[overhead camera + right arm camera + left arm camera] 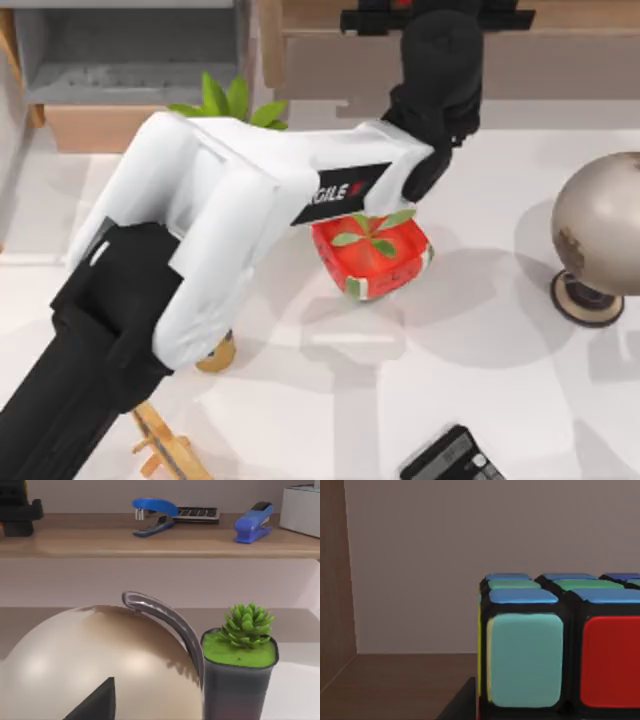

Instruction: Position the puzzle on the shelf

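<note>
The puzzle (560, 650) looms close in the left wrist view, with turquoise, red, blue and green squares between black grid lines. It rests low over a brown wooden surface (395, 685) with a grey wall behind. From above, my left arm reaches across the table, and its left gripper (437, 18) sits over the shelf (580, 15) at the back. A dark edge touches the puzzle's lower left corner; whether it is held cannot be judged. The right wrist view looks past a globe (100, 665) at the shelf (150, 542).
A red cube planter (372, 255) with leaves stands under the left forearm. The globe (600, 225) is at the right, a grey compartment (130, 50) at back left, a black device (455, 460) in front. Two blue staplers (152, 512) lie on the shelf; a potted succulent (240, 665) stands beside the globe.
</note>
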